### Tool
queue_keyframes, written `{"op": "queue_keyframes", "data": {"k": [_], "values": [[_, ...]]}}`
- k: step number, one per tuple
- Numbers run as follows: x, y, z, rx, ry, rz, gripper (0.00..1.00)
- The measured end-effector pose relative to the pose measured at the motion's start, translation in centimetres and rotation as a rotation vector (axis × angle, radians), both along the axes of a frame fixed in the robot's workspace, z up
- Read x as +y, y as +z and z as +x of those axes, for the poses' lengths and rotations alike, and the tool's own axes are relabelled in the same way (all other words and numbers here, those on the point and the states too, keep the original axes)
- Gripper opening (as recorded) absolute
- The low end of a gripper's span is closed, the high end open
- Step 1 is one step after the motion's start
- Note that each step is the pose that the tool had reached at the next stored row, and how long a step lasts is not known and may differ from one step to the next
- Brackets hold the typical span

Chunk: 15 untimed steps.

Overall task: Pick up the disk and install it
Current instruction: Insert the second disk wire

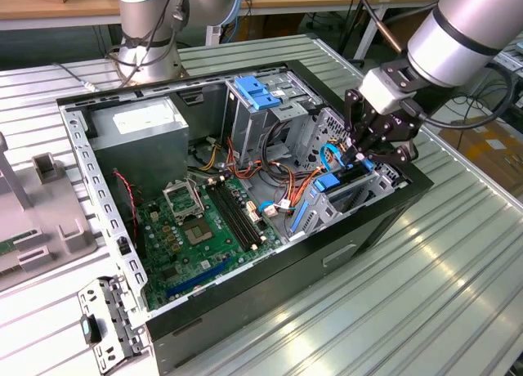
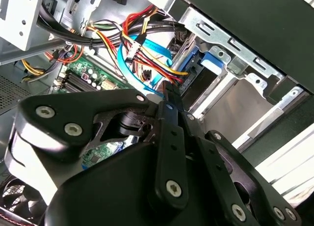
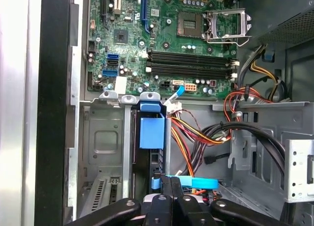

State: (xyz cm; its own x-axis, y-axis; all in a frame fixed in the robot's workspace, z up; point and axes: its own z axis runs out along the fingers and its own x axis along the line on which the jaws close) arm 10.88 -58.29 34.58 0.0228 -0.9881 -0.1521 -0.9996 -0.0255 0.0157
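Note:
The disk stands on edge in the drive bay at the end of the open computer case toward the exterior view's right. Its blue side rail shows along the top edge, and the same rail appears between the bay's metal walls in the second wrist view. My gripper hovers just over the bay's outer end, close to the disk. Its black fingers are pressed together, shut, with nothing seen between them. In the second wrist view the gripper points toward the bay and the cable bundle.
A bundle of coloured cables and a blue ribbon cable lie beside the bay. The green motherboard, grey power supply and blue-capped cage fill the case. A metal bracket lies on the ribbed table.

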Motion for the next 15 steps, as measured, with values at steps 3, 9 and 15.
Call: {"op": "queue_keyframes", "data": {"k": [3,9,15], "values": [[0.00,-0.12,0.14,0.0013,0.000,0.0003,0.11],[0.00,-0.40,0.39,0.0032,0.000,0.0004,0.11],[0.00,0.39,0.39,0.0032,0.000,0.0055,0.11]]}}
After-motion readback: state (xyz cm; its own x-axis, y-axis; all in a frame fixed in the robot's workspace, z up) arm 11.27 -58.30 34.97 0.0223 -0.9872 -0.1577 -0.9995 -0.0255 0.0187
